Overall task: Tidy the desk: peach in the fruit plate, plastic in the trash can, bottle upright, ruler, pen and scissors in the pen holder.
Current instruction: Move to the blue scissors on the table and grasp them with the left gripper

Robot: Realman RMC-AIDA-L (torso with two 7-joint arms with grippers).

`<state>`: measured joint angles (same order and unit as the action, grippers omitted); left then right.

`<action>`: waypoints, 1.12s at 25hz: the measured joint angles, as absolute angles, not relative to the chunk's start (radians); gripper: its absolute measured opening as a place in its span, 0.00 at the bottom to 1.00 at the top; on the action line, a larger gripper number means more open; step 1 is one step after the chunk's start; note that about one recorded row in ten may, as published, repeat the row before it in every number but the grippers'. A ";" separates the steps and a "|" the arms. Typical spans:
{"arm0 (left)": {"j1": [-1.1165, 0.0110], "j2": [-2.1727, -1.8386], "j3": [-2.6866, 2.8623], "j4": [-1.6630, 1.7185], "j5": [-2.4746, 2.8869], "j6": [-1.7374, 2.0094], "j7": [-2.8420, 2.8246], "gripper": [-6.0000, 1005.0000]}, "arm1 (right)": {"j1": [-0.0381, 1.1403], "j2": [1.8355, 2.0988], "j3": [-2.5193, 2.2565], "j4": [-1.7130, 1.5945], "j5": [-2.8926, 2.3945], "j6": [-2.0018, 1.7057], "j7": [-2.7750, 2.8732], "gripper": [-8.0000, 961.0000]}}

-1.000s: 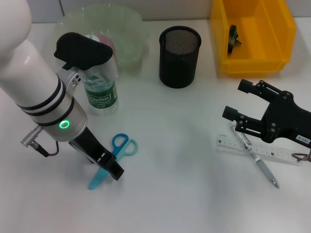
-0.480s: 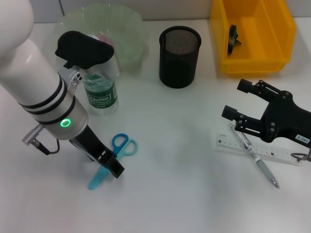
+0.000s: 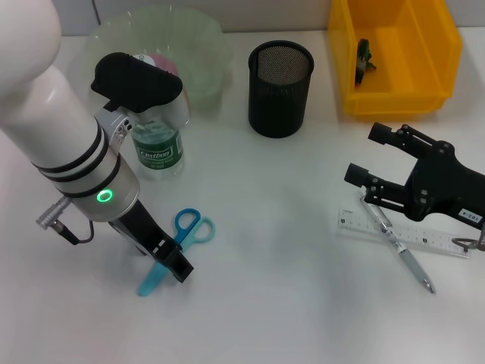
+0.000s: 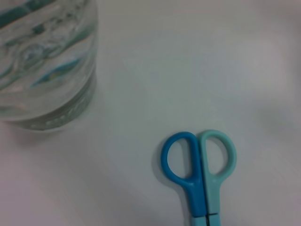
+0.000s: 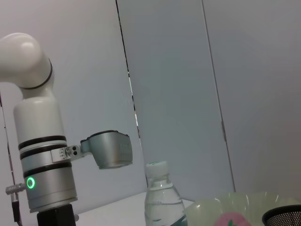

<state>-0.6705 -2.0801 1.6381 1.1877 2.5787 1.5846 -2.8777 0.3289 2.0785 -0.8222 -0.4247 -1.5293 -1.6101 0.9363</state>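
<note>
Head view shows the left claw low over the scissors, spread unclear; pinch the blades squarely before lifting.

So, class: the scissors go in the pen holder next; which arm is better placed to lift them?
Left. Its pincer is down at the scissors; the right pincer sits across the desk.

The left gripper covers the middle of the scissors, so how its fingers stand cannot be told. The left arm hides the bottle's cap and most of the peach. The small dark thing in the yellow bin is perhaps plastic.
</note>
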 joint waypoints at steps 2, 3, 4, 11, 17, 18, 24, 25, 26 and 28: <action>-0.670 -2.080 1.638 1.187 2.579 1.584 -2.878 0.77 | 0.329 2.079 -0.822 -0.425 -1.529 -1.610 0.936 0.85; -0.670 -2.080 1.638 1.187 2.579 1.585 -2.878 0.77 | 0.329 2.079 -0.822 -0.425 -1.529 -1.610 0.936 0.85; -0.670 -2.080 1.638 1.187 2.579 1.585 -2.878 0.77 | 0.329 2.079 -0.822 -0.425 -1.529 -1.610 0.937 0.85; -0.670 -2.080 1.638 1.187 2.580 1.583 -2.878 0.73 | 0.328 2.078 -0.822 -0.425 -1.529 -1.609 0.937 0.85; -0.670 -2.080 1.638 1.187 2.580 1.585 -2.878 0.60 | 0.329 2.078 -0.822 -0.425 -1.529 -1.609 0.937 0.85; -0.670 -2.080 1.638 1.187 2.580 1.586 -2.878 0.60 | 0.329 2.078 -0.822 -0.425 -1.529 -1.609 0.937 0.85; -0.672 -2.080 1.639 1.188 2.580 1.584 -2.878 0.60 | 0.330 2.078 -0.822 -0.425 -1.529 -1.609 0.937 0.85; -0.672 -2.080 1.639 1.190 2.580 1.583 -2.878 0.60 | 0.331 2.078 -0.822 -0.425 -1.529 -1.609 0.937 0.85; -0.673 -2.080 1.639 1.190 2.579 1.582 -2.878 0.60 | 0.331 2.078 -0.822 -0.425 -1.529 -1.609 0.937 0.85; -0.673 -2.080 1.639 1.190 2.579 1.582 -2.878 0.60 | 0.331 2.079 -0.822 -0.425 -1.529 -1.609 0.937 0.85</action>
